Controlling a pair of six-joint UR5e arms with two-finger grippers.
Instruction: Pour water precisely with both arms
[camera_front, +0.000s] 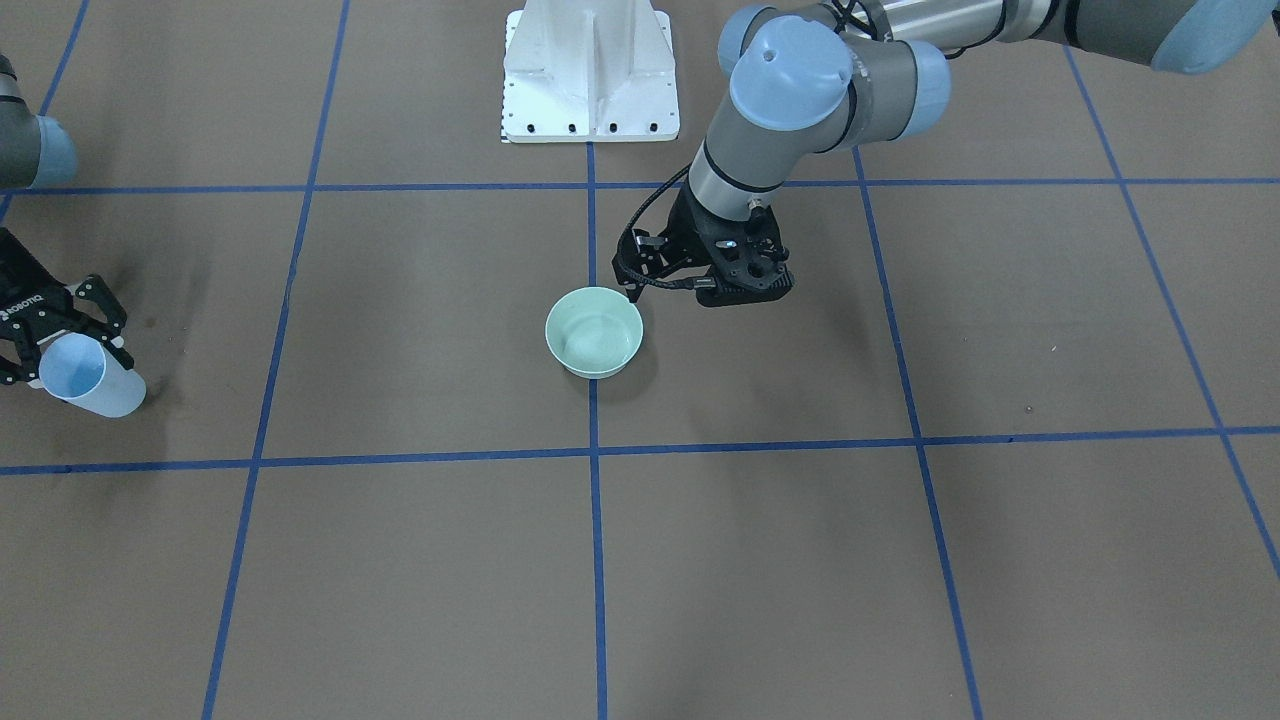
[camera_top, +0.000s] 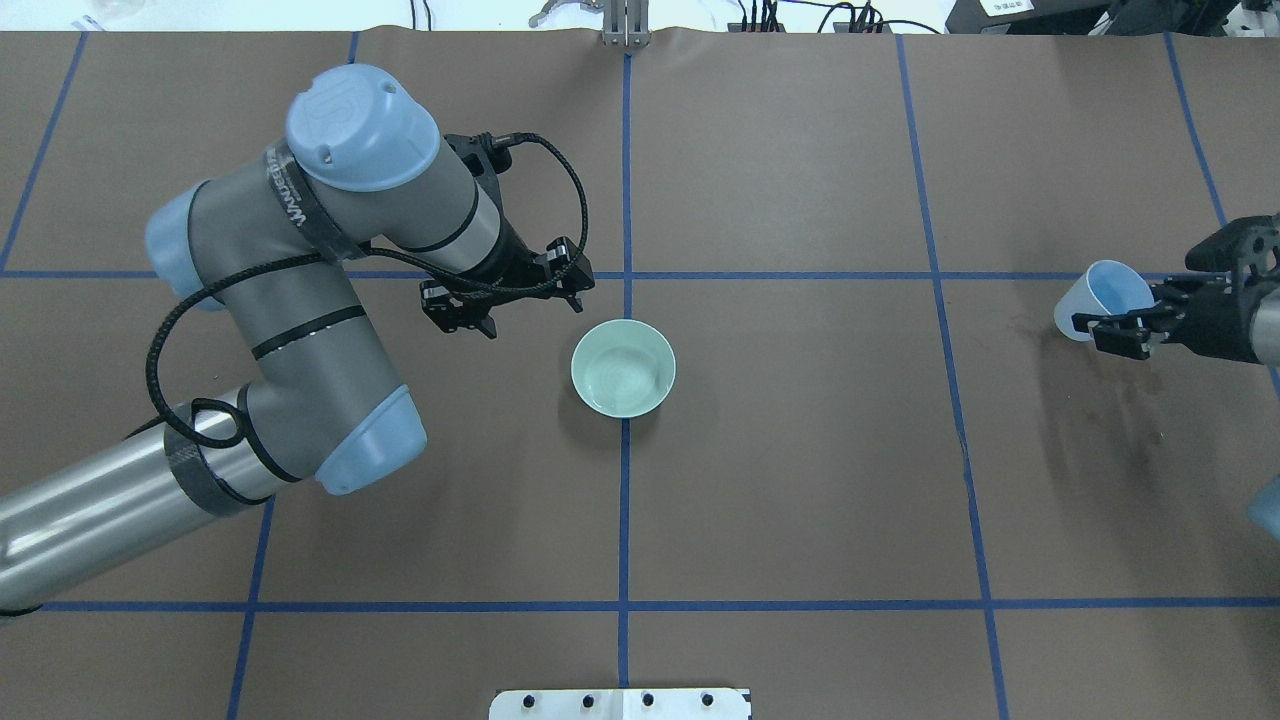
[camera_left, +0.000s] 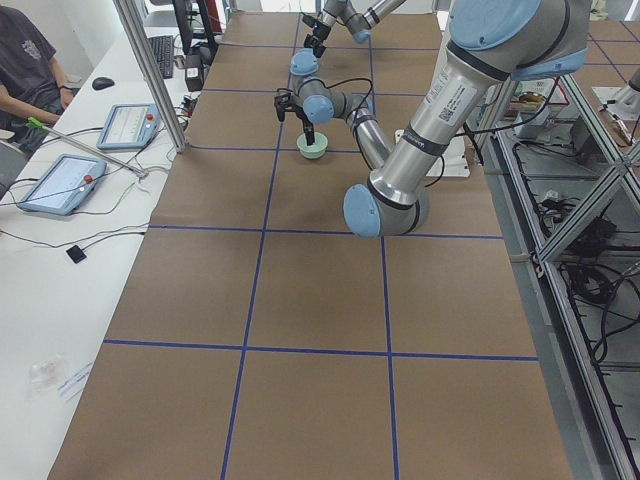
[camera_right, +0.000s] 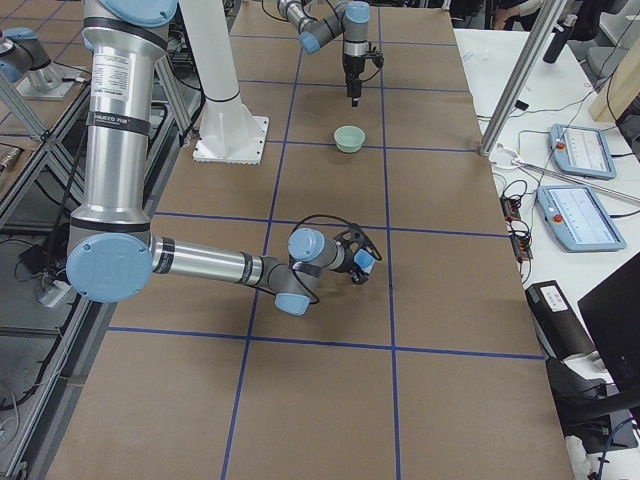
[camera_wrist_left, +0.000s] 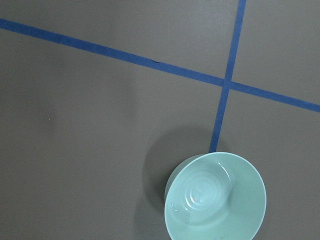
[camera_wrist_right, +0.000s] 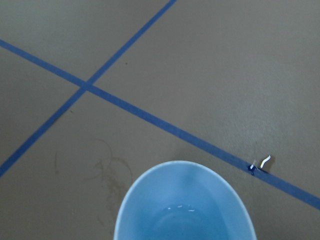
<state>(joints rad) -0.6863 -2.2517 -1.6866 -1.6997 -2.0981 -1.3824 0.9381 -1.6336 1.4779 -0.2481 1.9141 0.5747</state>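
Note:
A pale green bowl (camera_front: 594, 332) (camera_top: 623, 367) stands upright at the table's middle on a blue tape line. It looks empty. My left gripper (camera_front: 632, 270) (camera_top: 568, 278) hangs just beside the bowl's rim on my left, points down, looks open and holds nothing. My right gripper (camera_front: 65, 345) (camera_top: 1125, 315) is far off at my right side, shut on a light-blue cup (camera_front: 95, 380) (camera_top: 1100, 292). The cup is tilted low over the table. White glints of water (camera_wrist_right: 180, 209) show in the cup's bottom.
Dark damp stains (camera_top: 1020, 325) (camera_wrist_right: 107, 170) mark the brown paper near the cup. The white bolted pedestal (camera_front: 590, 70) stands at the robot's edge. A small white scrap (camera_wrist_right: 265, 160) lies on a tape line. Tablets (camera_left: 60, 180) and a person (camera_left: 25, 60) are beside the table.

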